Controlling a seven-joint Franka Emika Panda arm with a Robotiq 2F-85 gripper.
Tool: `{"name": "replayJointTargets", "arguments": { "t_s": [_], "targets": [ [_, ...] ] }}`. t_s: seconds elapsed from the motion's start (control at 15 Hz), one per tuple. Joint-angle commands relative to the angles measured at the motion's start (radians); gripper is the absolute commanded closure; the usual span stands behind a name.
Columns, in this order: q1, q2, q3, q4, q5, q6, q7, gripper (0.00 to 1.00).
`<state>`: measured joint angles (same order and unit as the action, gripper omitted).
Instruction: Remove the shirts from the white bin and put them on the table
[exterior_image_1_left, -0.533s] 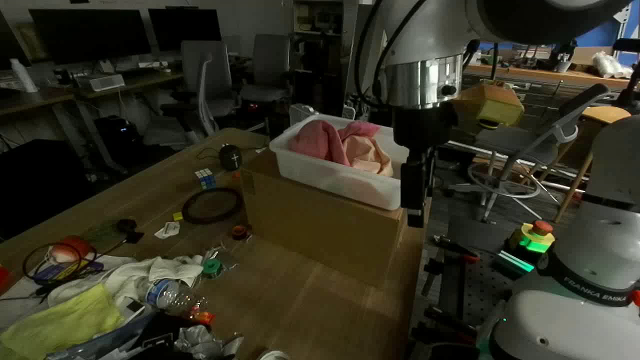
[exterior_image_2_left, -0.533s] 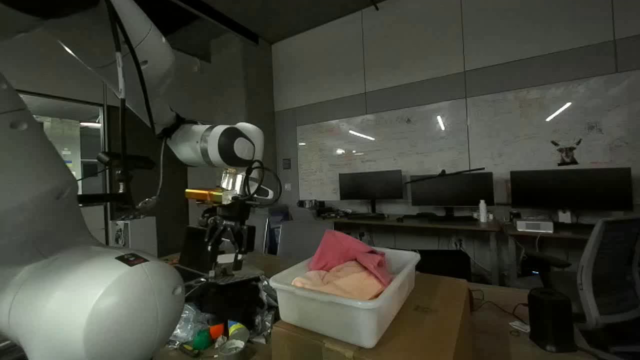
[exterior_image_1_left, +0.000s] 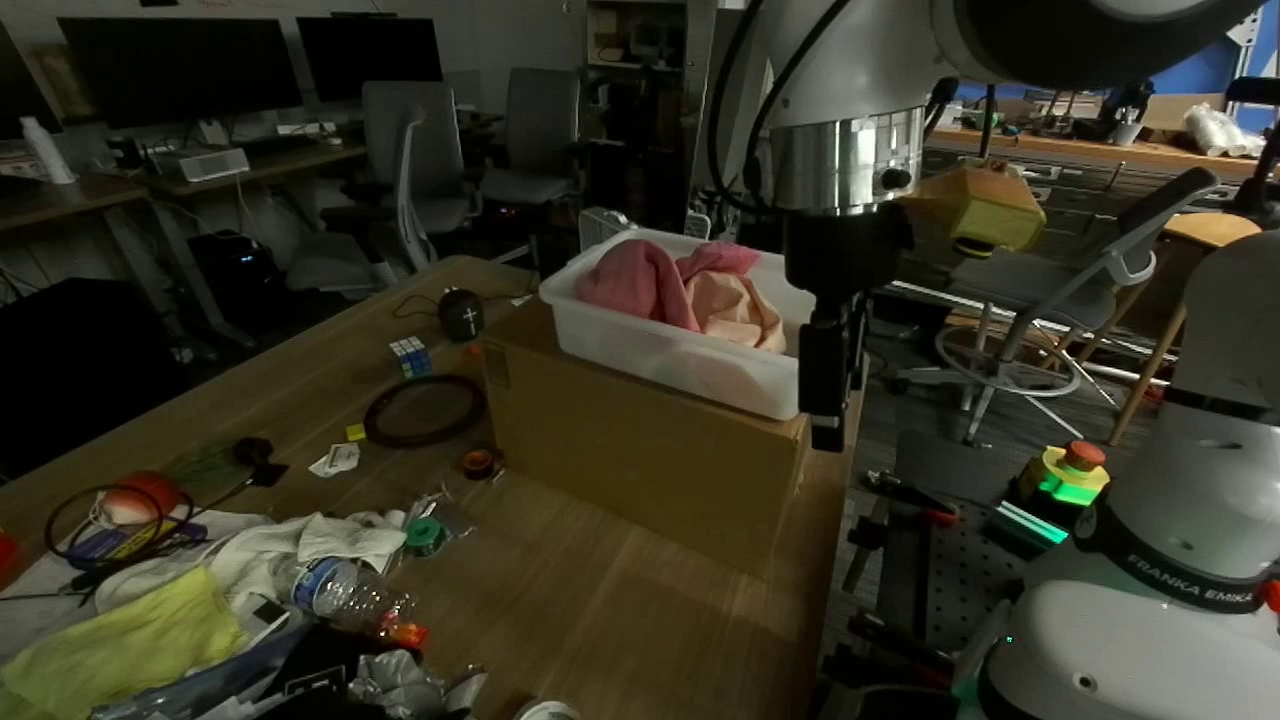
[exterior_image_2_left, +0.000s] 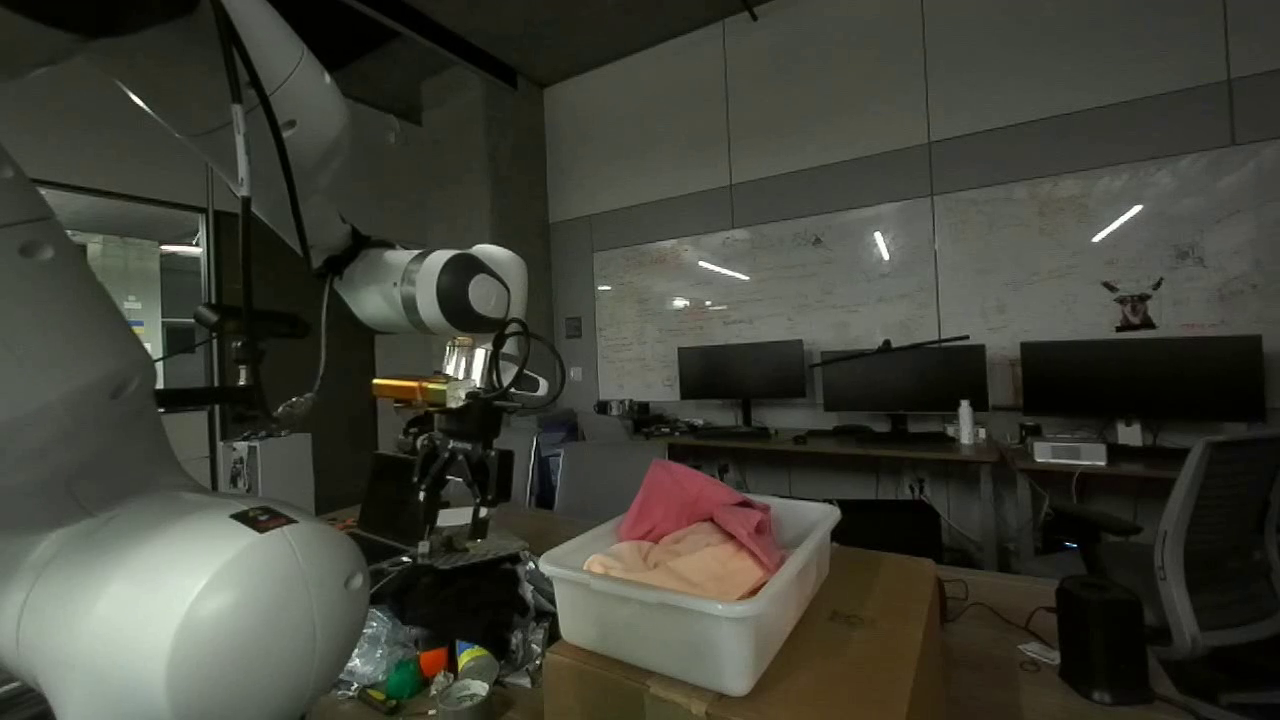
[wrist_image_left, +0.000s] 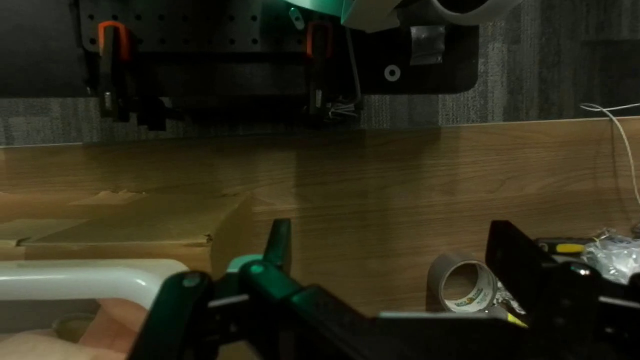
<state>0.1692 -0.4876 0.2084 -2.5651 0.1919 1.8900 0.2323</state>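
While shirts (exterior_image_2_left: 690, 550) lie in the white bin (exterior_image_2_left: 650, 635), the gripper (wrist_image_left: 392, 237) hangs near it.
Fingers (wrist_image_left: 512, 255) spread wide above the desk (wrist_image_left: 350, 200).

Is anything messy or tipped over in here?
Yes, a plastic bottle lies on its side near a yellow cloth on the cluttered table. Bottles usually stand up, so that looks odd; I can't see any spill. The white bin sits upright on a cardboard box.
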Motion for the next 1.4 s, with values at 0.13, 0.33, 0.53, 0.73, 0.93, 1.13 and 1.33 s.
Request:
{"name": "replayJointTargets", "arguments": {
  "t_s": [0.13, 0.33, 0.53, 0.73, 0.93, 1.13, 1.33],
  "targets": [
    [-0.063, 0.023, 0.016, 0.05, -0.165, 0.169, 0.056, 0.0],
    [-0.115, 0.042, 0.023, 0.074, -0.277, 0.275, 0.121, 0.0],
    [-0.17, 0.083, 0.013, 0.117, -0.356, 0.353, 0.189, 0.0],
    [-0.222, 0.135, 0.007, 0.172, -0.431, 0.388, 0.232, 0.0],
    [-0.248, 0.192, -0.006, 0.227, -0.481, 0.395, 0.251, 0.0],
    [-0.243, 0.253, -0.026, 0.276, -0.492, 0.374, 0.225, 0.0],
    [-0.228, 0.309, -0.042, 0.313, -0.492, 0.327, 0.181, 0.0]
  ]
}}
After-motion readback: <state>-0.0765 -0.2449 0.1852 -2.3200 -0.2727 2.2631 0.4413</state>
